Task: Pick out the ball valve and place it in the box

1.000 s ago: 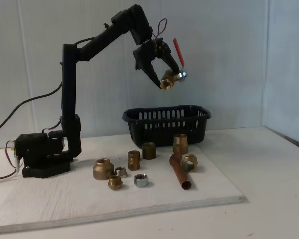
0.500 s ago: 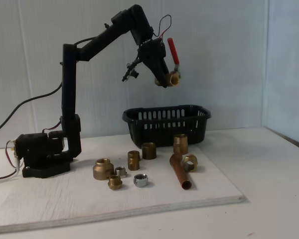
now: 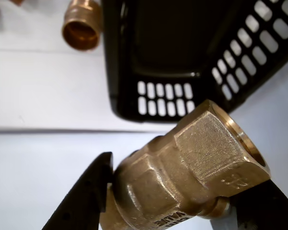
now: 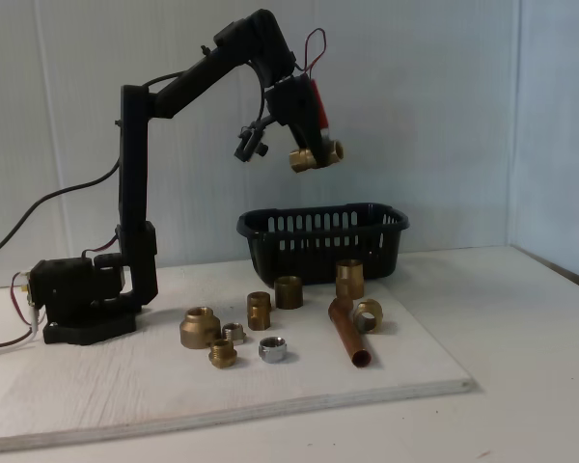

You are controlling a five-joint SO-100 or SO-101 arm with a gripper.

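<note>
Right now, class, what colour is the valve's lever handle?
Bright red, best seen in the fixed view, on the valve held in the gripper above the box.

In the fixed view the box stands at the back of the board on the table, the ball valve held above it in the pincer. Fittings and a tube lie before the box, the arm base at left.

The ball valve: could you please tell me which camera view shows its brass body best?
The wrist view. There the ball valve is close up, its hexagonal end and stamped lettering plain to read, gripped in the gripper above the box. The fixed view shows it only small, held high over the box, with its red handle.
</note>
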